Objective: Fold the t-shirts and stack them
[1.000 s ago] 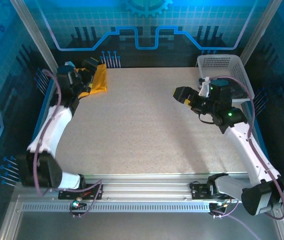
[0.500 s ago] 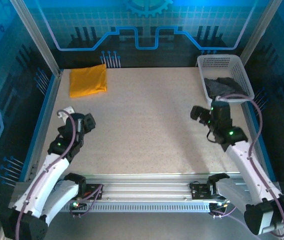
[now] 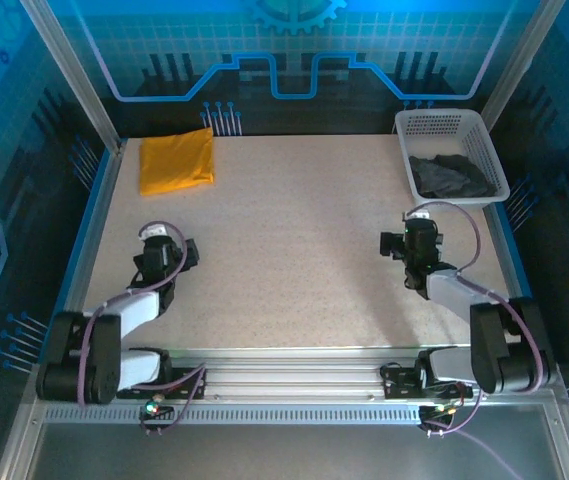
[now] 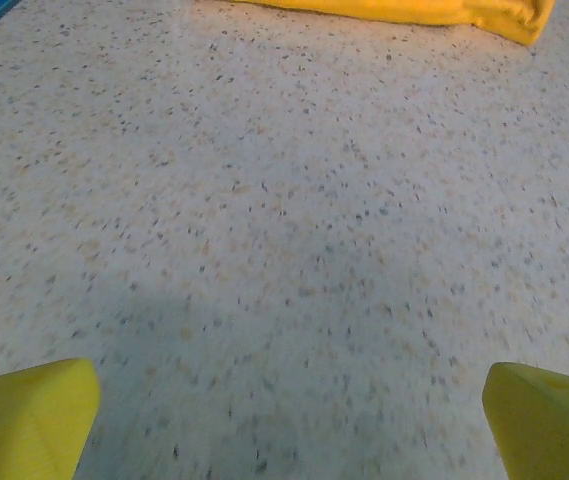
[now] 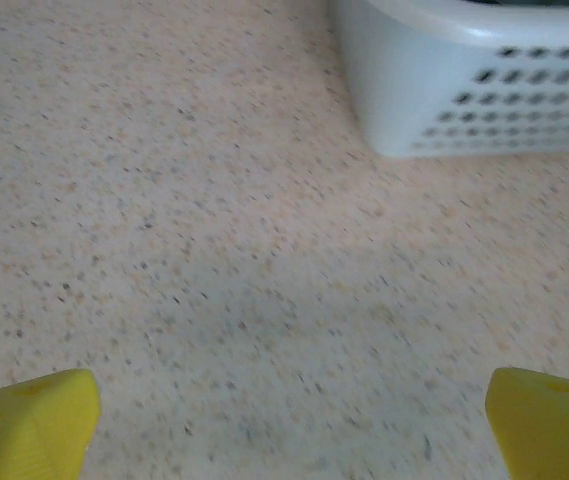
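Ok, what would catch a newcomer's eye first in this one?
The bright orange-yellow t-shirt, folded flat at the far left corner of the table, stands out most. Opposite it, the white basket at the far right holds a crumpled dark grey t-shirt. The left claw and right claw are both open, low over the table towards its near edge.

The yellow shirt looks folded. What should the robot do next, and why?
Probably the right gripper, open and empty, should reach into the white basket for the grey t-shirt. It lies crumpled there, while the orange t-shirt sits folded on the table.
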Motion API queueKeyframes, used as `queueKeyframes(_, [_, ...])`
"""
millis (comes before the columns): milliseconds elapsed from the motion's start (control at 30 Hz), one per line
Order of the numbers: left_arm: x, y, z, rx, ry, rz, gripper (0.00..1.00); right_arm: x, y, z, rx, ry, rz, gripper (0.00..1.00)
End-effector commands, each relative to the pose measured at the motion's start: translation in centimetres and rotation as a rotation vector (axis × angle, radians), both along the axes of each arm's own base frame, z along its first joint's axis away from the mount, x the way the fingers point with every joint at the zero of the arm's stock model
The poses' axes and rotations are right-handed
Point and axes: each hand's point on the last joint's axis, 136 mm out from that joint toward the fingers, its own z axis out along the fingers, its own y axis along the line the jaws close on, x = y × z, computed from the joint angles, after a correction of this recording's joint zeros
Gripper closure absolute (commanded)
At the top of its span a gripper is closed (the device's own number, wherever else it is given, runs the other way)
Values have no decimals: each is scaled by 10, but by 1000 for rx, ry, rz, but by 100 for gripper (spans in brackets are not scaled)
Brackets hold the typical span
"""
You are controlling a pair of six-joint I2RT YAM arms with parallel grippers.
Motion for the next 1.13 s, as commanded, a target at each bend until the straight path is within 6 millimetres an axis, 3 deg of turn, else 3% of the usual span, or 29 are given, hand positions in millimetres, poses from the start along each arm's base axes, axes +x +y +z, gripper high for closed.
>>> queueKeyframes(0, [46,-3,55,11,-259,-88,1,33,8,35,-4,-197,90,0])
queueKeyframes(100, [41,-6,51,1,-295,-114,1,33,11,26,25,-227,129,0])
queueKeyframes(200, [23,-19,53,52,-438,-161,1,28,10,18,27,-274,132,0])
queueKeyframes(233, [22,-21,44,61,-449,-169,1,28,8,17,25,-282,119,0])
queueKeyframes(267, [31,-16,41,62,-397,-145,1,28,8,16,31,-260,115,0])
queueKeyframes(400, [57,-30,32,66,-254,-214,1,33,12,14,27,-236,135,0])
queueKeyframes(1100, [58,-32,34,93,-259,-217,1,35,22,14,22,-223,193,0])
